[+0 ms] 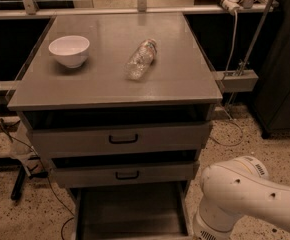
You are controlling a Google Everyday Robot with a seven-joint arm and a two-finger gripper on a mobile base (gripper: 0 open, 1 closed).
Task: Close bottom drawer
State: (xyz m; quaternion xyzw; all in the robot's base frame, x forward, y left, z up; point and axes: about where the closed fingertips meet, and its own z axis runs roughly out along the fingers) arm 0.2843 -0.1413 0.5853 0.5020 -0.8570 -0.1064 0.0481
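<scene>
Nothing done yet, judging by the bottom drawer [130, 211] pulled far out toward the near edge, under the nearly shut middle drawer [125, 173]. Left to do: pushing it fully in. No telling the grip of the gripper, out of frame below the white arm [250, 194] at near right, just beside the drawer. On the grey cabinet top [185, 84]: a white bowl [69, 50] far left, a clear bottle [141, 59] lying on its side mid-surface. Around: speckled floor [280, 154], loose cables, dark cupboard at right.
</scene>
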